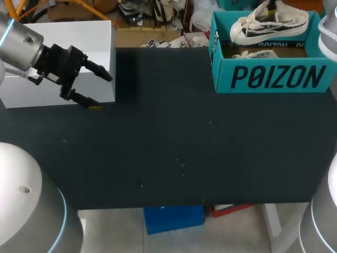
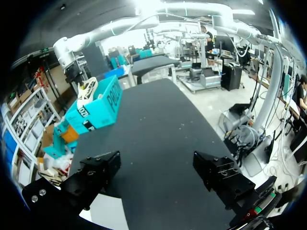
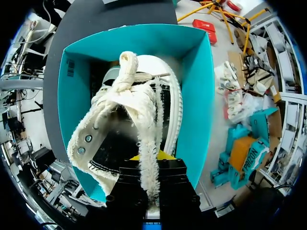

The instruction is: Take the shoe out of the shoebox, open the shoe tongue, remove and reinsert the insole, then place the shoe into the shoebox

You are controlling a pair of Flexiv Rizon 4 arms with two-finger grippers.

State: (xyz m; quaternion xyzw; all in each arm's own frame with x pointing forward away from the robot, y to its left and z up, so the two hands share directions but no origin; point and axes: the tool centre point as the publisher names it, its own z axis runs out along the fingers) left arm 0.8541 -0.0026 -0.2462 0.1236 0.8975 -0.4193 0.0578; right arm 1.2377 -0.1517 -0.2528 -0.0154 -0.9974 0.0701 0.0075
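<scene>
Right gripper [image 3: 152, 160] is clamped on 1 shoe [image 1: 268, 23] at its collar, holding it above the shoebox [image 1: 274, 76], evidently for transfer. Left gripper [image 1: 102, 90] hangs open, well apart, presumably on standby.

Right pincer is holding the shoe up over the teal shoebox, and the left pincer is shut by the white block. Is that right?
Not quite: the left pincer is open, not shut. The left wrist view shows its fingers spread wide with nothing between them. The rest stands: the right pincer holds the shoe over the teal shoebox, and the left one is by the white block.
</scene>
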